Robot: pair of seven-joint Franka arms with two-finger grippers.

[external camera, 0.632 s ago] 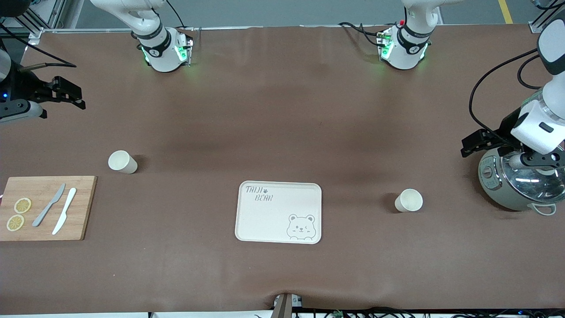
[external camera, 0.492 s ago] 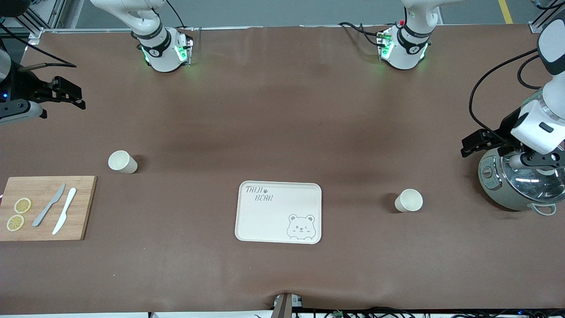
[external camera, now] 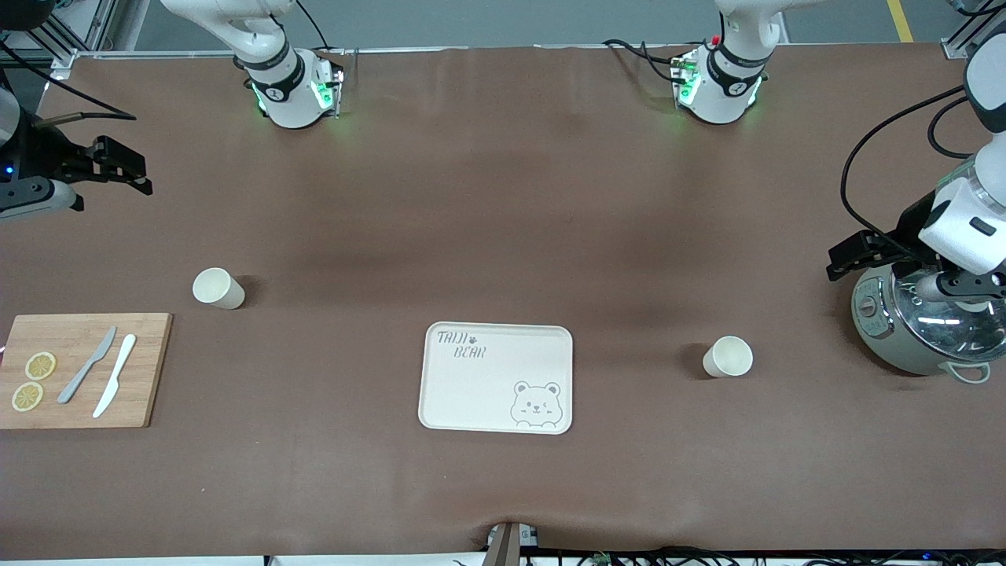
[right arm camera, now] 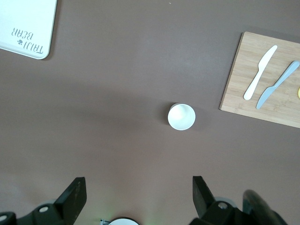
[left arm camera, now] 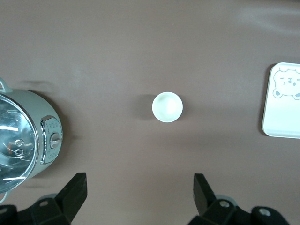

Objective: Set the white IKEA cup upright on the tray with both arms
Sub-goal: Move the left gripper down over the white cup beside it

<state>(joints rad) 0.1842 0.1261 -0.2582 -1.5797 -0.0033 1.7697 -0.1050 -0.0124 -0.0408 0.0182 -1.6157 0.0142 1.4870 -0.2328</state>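
Two smooth white cups (external camera: 218, 288) (external camera: 728, 357) flank the flat tray (external camera: 497, 378) mid-bench; left hand (external camera: 853, 255) and right hand (external camera: 118, 165) hover spread at the bench's ends.

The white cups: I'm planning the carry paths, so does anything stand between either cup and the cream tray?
Nothing visible does. Only bare brown table lies between the white cup toward the left arm's end and the cream rectangular tray, and likewise between the white cup beside the wooden cutting board and that tray.

Matt cream tray (external camera: 471, 393); wooden board (external camera: 149, 369); glossy pot lid (external camera: 955, 318).
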